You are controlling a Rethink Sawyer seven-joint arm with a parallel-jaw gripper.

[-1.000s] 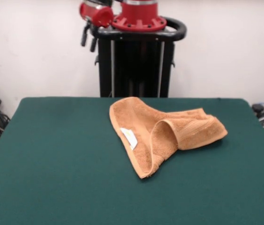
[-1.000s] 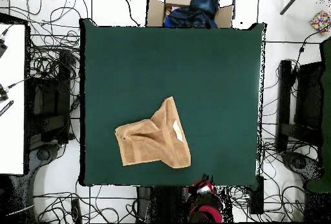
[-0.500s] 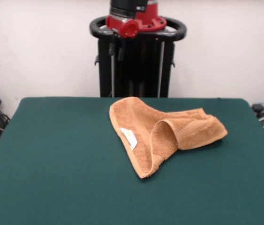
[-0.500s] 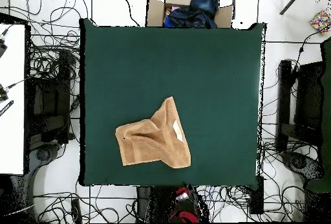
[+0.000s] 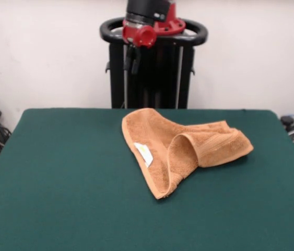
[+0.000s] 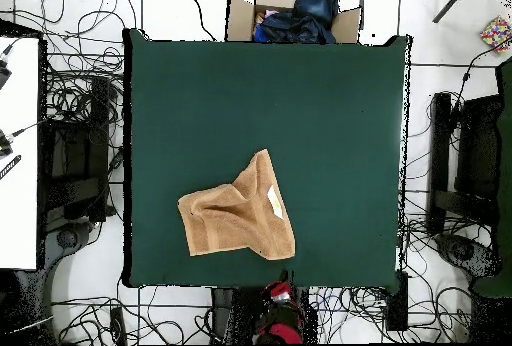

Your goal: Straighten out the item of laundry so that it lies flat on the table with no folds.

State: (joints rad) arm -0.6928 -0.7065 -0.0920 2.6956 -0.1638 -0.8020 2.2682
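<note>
Front view: crumpled orange-tan terry towel just right of centre on dark green felt table, folded point aimed at lower frame; red-and-black gripper above, upper centre, well apart, finger state impossible to tell.

Overhead view: towel lower centre, gripper just beyond bottom table edge, below towel's right end.

arm: red+black, drawn back over the pedestal top, at far side in front view
wrist: red joint w/ black cylinder above it, pointing down
gripper: dark, hangs below red joint, in front of pedestal; fingers too small to read
overhead: gripper at bottom table edge
</note>
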